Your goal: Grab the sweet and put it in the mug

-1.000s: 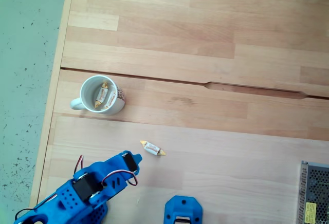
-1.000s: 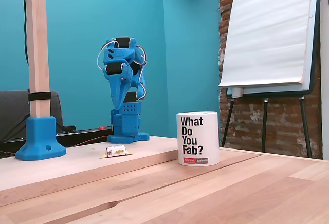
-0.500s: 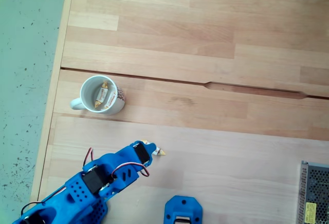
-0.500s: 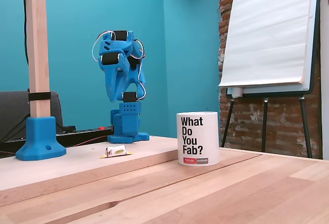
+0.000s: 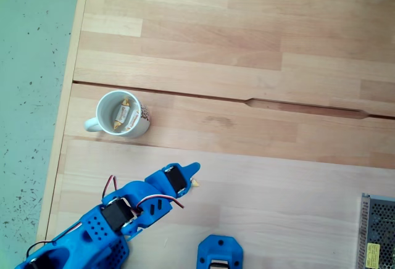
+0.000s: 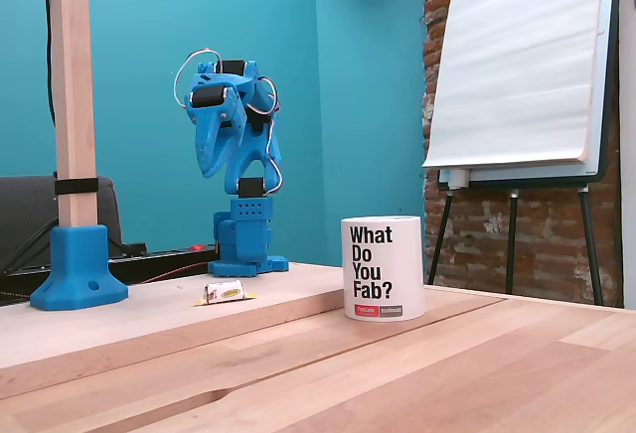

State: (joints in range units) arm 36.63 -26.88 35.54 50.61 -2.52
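Above pale plank tabletop [image 5: 259, 41], blue plastic claw [image 6: 211, 167] over wrapped sweet [image 6: 225, 292], grip unclear, round white mug [image 5: 123, 113].

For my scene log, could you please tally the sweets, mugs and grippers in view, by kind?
Sweets: 3, one on the table, two in the mug
Mugs: 1
Grippers: 1
Total: 5
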